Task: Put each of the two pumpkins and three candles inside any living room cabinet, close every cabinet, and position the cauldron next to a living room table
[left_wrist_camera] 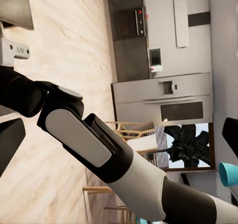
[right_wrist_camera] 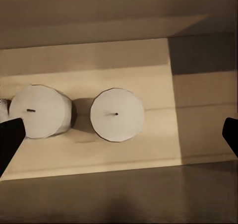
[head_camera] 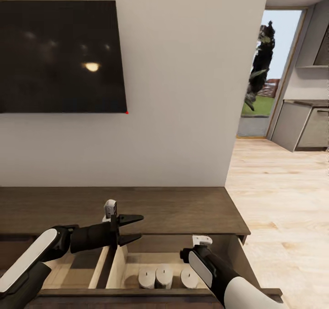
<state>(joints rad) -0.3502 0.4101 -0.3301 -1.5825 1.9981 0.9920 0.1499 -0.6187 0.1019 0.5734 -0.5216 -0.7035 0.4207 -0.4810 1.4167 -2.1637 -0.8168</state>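
White candles point(head_camera: 163, 276), three, stand in open drawer point(head_camera: 137, 259) of cabinet point(head_camera: 183, 208), near right. My right gripper point(right_wrist_camera: 119, 134) hangs above them, jaws wide, empty. Left gripper point(head_camera: 132, 229) wide too. Candles look light, rigid, waxy-slick; I'd pinch across round sides.

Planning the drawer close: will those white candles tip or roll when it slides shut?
Probably stable: the candles are short, wide cylinders standing upright on flat bases in the open drawer. They look rigid. They sit close together, so a jolt would likely only nudge them along the smooth floor.
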